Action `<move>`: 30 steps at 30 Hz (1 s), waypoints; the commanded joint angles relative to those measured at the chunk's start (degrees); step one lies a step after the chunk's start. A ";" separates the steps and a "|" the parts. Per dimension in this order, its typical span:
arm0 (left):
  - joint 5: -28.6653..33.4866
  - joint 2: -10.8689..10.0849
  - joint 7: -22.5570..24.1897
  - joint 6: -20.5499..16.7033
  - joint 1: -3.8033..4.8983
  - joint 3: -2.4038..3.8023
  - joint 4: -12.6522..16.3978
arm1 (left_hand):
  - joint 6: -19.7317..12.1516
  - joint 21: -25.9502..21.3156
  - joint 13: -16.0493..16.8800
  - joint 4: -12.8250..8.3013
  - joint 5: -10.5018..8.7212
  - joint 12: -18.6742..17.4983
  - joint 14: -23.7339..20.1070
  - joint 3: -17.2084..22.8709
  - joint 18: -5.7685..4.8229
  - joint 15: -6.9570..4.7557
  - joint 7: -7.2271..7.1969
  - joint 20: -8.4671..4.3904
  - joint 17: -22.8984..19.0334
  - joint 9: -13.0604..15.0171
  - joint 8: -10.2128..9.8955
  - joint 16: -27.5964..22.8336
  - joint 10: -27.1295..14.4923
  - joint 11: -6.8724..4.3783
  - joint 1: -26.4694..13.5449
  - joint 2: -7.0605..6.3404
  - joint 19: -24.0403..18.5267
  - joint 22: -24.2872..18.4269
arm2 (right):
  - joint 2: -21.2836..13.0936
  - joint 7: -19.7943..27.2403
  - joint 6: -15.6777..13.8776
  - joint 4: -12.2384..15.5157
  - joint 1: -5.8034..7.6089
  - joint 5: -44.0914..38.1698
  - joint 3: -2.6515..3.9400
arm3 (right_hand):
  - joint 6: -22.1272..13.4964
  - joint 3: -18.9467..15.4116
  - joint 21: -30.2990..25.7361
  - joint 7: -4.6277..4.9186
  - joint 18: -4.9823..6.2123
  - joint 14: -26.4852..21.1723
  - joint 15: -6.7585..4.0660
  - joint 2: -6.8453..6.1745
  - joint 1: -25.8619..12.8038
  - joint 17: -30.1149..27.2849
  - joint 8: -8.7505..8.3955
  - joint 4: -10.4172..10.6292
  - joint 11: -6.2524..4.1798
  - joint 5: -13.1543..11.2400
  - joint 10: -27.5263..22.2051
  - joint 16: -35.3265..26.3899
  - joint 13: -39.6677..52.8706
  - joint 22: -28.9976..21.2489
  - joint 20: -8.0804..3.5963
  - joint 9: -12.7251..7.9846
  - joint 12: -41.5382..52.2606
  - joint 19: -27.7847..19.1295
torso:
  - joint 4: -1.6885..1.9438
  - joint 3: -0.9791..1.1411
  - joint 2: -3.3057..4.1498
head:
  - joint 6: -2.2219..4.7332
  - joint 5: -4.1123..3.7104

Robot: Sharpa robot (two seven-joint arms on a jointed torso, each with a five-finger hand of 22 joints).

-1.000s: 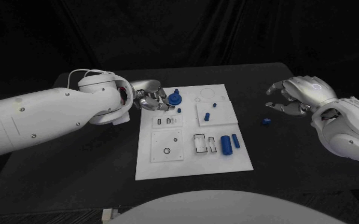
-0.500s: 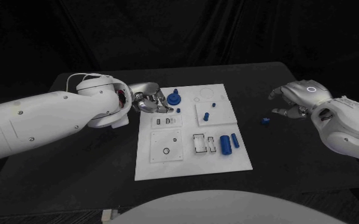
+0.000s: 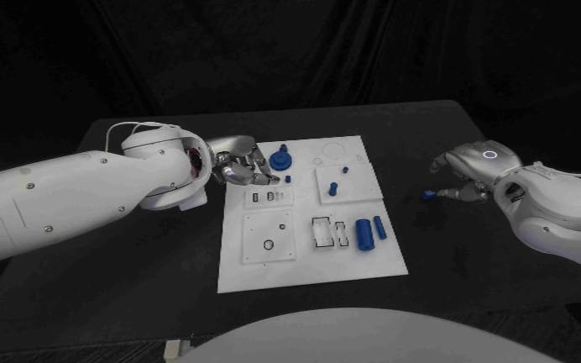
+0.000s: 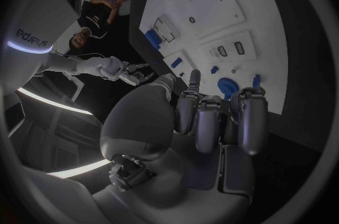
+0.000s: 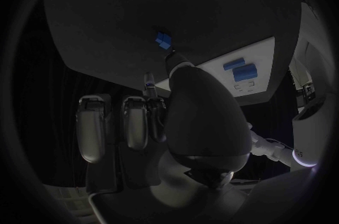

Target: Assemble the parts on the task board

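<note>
The black tabletop (image 3: pixel 145 237) carries the white task board (image 3: pixel 315 258) at its middle. The left hand (image 3: pixel 243 164) hovers at the board's far left corner, fingers curled in and holding nothing, just beside a round blue part (image 3: pixel 282 160) that stands on the board. The right hand (image 3: pixel 466 176) sits well off the board's right edge, low over the tabletop with its fingers drawn near a small blue piece (image 3: pixel 427 197) lying there; I cannot tell whether it grips it. Two blue cylinders (image 3: pixel 366 234) lie near the board's right edge.
</note>
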 commanded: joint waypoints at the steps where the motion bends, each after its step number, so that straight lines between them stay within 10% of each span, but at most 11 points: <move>1: 0.60 0.06 0.86 -0.47 -0.19 0.05 0.22 | -0.44 -0.25 2.31 0.09 0.24 -0.20 5.85 -0.42 -0.40 0.27 0.09 0.30 14.76 -0.10 -0.38 -0.06 -0.28 0.17 0.84 0.04 0.37 12.14 | 0.55 0.49 2.10 -0.60 -0.41 -0.87 0.02 | -0.40 -0.41 0.19 0.06 -0.89 5.93 -0.44 0.30 0.52 14.79 -0.37 -0.06 -0.35 -0.26 6.07 0.04 15.09 15.08 -0.52 0.00 0.20 5.95 | -0.01 0.00 0.02 | -0.01 -0.06; 15: 0.60 0.04 0.97 -0.25 -0.66 0.05 0.22 | -0.46 -0.38 2.17 0.06 0.26 -0.33 5.79 -0.48 -0.37 0.29 0.11 0.31 14.67 -0.17 -0.40 -0.13 -0.38 0.20 0.95 0.08 0.28 12.09 | 3.38 1.16 2.23 -2.93 -1.65 -0.87 0.02 | 1.83 0.11 0.19 0.12 -0.89 5.92 -0.31 1.17 2.36 14.73 0.64 -0.19 -0.22 0.22 6.07 0.02 15.09 15.08 -0.43 0.82 0.20 5.95 | 0.02 0.00 0.03 | -0.01 -0.03; 30: 0.60 -0.07 1.00 0.11 -0.97 0.05 0.31 | -0.44 -0.66 1.99 0.00 0.33 -0.51 5.69 -0.57 -0.31 0.33 0.13 0.33 14.51 -0.31 -0.41 -0.23 -0.54 0.26 1.20 0.27 0.09 12.00 | 5.70 2.07 1.33 -5.45 -3.88 -0.67 0.03 | 7.86 7.67 0.19 -0.09 -0.89 5.87 -0.12 1.10 4.41 14.45 3.40 -1.45 -0.17 11.64 6.07 -0.10 15.09 15.08 -0.26 5.19 0.20 5.95 | 0.02 0.00 0.01 | -0.01 0.18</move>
